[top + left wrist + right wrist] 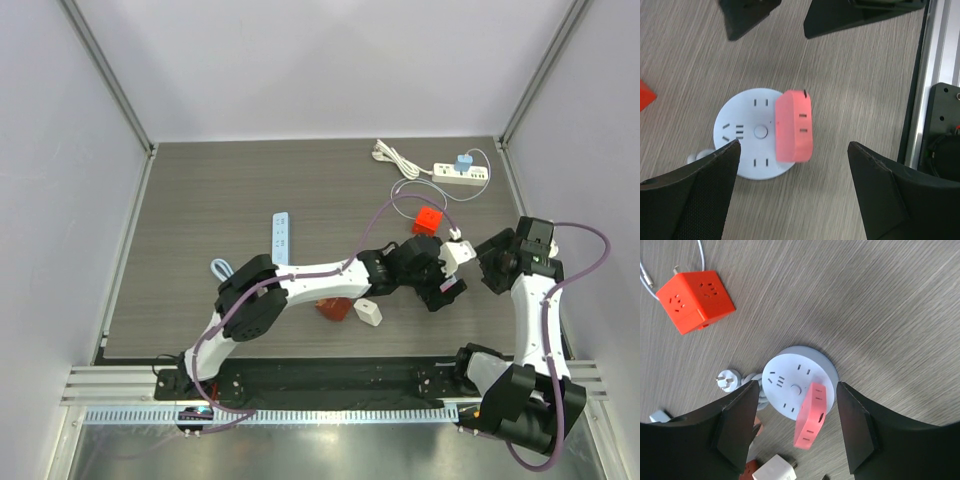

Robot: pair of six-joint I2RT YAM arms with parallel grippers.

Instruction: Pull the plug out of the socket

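Observation:
A round white socket [747,132] lies flat on the wooden table. A pink flat plug [795,127] stands on the socket's right edge. My left gripper [792,200] is open above the table, its fingers [690,195] wide apart, with the plug just ahead of the gap. In the right wrist view the socket [787,375] and plug [811,416] lie between the open fingers [860,425] of my right gripper [797,430], which hovers above them. In the top view both grippers, left [440,288] and right [470,250], meet at the right middle and hide the socket.
An orange cube socket [428,220] sits just behind the grippers. A white power strip [460,175] with a blue plug lies at the back right. A white adapter [367,313] and an orange block [333,308] lie under the left arm. A blue-white strip [281,238] lies mid-table.

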